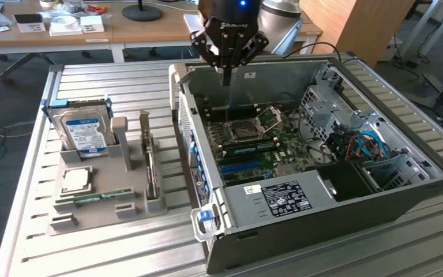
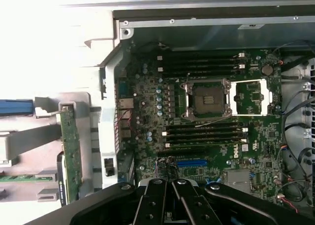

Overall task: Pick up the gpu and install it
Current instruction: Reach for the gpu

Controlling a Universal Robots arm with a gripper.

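The gpu (image 1: pixel 152 171) stands on edge in a slot of the grey parts holder (image 1: pixel 126 173), at the exterior view's left of the open computer case (image 1: pixel 299 199). In the wrist view the gpu (image 2: pixel 71 155) shows as a narrow greenish board next to the case wall. My gripper (image 1: pixel 225 76) hangs over the back of the case, above the motherboard (image 1: pixel 254 144), well away from the gpu. Its fingers are shut together with nothing between them. In the wrist view the gripper (image 2: pixel 172 186) points down at the motherboard (image 2: pixel 206 131) near the blue slot (image 2: pixel 192 163).
The holder also carries a silver hard drive with a blue label (image 1: pixel 83 133), a square processor (image 1: pixel 75 180) and a green memory stick (image 1: pixel 98 198). Cables and drive cages (image 1: pixel 360 144) fill the case's right side. Desks with clutter (image 1: pixel 67 26) stand behind the slatted table.
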